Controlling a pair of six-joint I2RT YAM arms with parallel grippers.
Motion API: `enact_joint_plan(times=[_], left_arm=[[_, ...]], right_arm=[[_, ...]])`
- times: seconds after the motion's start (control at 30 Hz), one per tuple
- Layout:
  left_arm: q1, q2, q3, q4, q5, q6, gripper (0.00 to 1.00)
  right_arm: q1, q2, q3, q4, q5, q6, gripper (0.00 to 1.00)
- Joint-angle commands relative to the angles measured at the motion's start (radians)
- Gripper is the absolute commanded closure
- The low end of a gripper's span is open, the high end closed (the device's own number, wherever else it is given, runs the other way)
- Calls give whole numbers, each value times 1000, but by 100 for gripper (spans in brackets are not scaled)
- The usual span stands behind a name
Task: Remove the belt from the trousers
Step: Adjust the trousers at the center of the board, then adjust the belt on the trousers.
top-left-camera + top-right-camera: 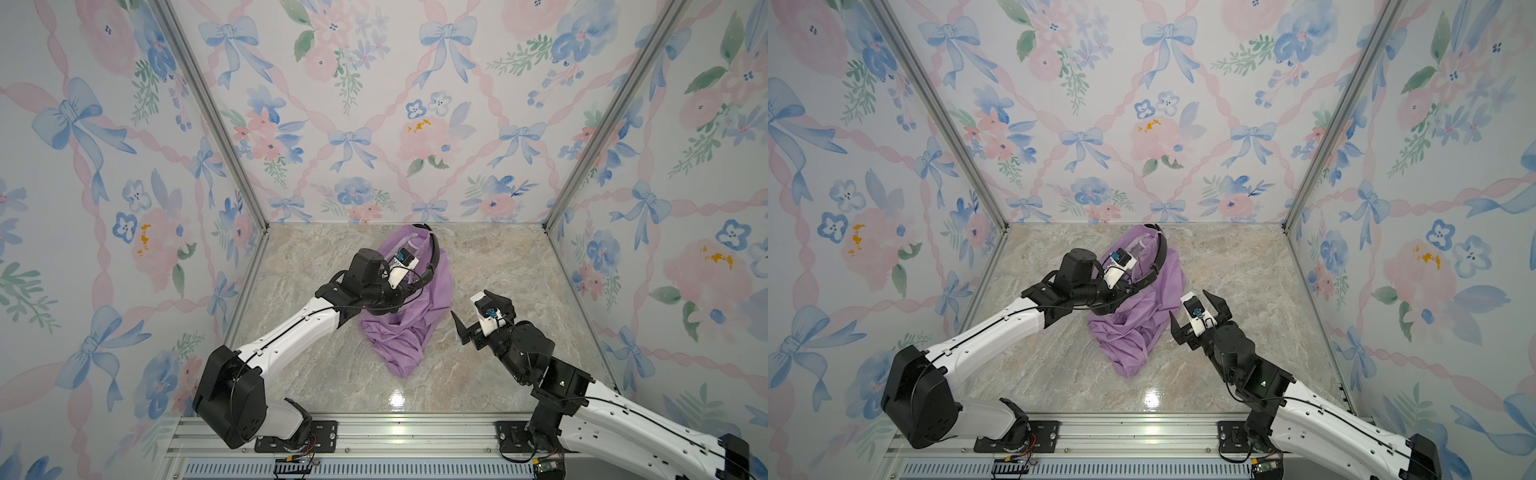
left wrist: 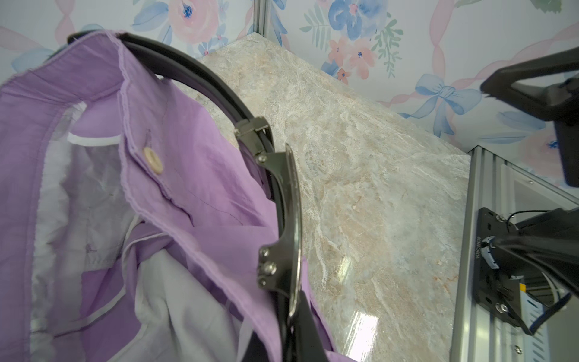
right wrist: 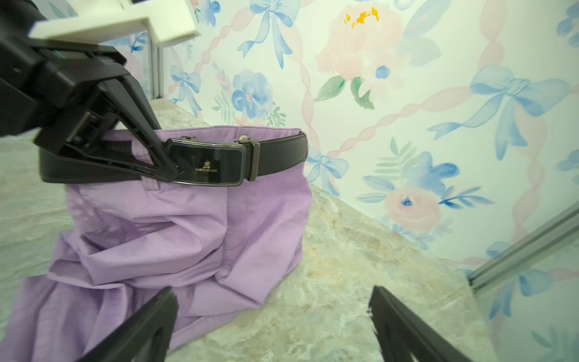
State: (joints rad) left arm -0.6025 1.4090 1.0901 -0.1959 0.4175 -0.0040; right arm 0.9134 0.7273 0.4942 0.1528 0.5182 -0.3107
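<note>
Right gripper (image 3: 272, 291): found on the near side of the buckle (image 3: 206, 164), well apart from it, with the jaws spread wide and nothing held. Bare table (image 3: 360, 250) and loose cloth are seen between its fingertips.

Trousers (image 3: 188, 225): the lilac legs are heaped on the table below the buckle. The waistband is held raised above that heap.

Left gripper (image 3: 163, 170): the jaws are closed tight on the belt (image 3: 279, 150), on the strap just beside the buckle, on the side away from the keeper. The raised waistband is judged to be borne by this grip.

Belt: recorded as fastened and not yet drawn from the waistband. It is bent into a closed ring round the waistband, so no single long axis is offered. The front run is level and lies lengthwise from the left gripper through the buckle to the keeper, with the buckle plate faced toward the right gripper. In the left wrist view the strap is seen curving away beyond the buckle round the far side of the waistband. The strap tip cannot be identified.

Step in hand, as judged: release of the buckle. It is advised that the strap be kept pinned beside the buckle, that the right gripper be brought squarely onto the plate or the keeper-side strap, and that any pull be made along the front run, not across it, lest the thin cloth be dragged with it
</note>
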Motion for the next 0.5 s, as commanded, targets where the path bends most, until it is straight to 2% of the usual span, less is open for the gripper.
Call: enact_joint_plan(times=[0.0,0.13,0.2,0.37,0.47], left_arm=[[3,18,58,-78,109,-37,100],[3,18,69,-158,110,-45,100],[4,14,73,-189,111,-47,100],[11,5,86,-264,141,-29,100],[18,8,100,-312,161,-5,100]], right_arm=[[-11,139,25,217,57,-340,0],[-10,353,95,355,40,-625,1],[-13,420,101,431,1,-721,1],[-59,505,180,364,-148,-715,0],[-71,576,217,436,-155,-759,6]])
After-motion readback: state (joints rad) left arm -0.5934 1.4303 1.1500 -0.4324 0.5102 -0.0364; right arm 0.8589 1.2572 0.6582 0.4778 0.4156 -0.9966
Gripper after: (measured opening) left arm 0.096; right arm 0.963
